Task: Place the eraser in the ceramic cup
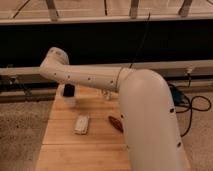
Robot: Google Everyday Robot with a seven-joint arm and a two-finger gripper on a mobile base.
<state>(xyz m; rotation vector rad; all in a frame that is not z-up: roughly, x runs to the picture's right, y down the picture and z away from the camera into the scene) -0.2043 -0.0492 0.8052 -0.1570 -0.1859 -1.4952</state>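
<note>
Eraser (pixel 81 124): lying flat on table (pixel 60 150), uncollected, near cup (pixel 69 102), which stands far left beneath the dark gripper (pixel 68 90), whose hold cannot be told; pickup and drop into cup both seemingly outstanding.

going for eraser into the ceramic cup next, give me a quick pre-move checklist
1. Gripper over the ceramic cup, at the far left of the wooden table: ok.
2. Eraser in the gripper: cannot tell; only a dark shape shows there.
3. Cup upright: ok, judging by the part that shows.
4. Pale flat block lying mid-table, apart from the cup: might be the eraser, cannot tell.
5. Reddish-brown object lies right of the block, away from the cup: ok.
6. Table's right side, hidden behind the arm: cannot tell.
</note>
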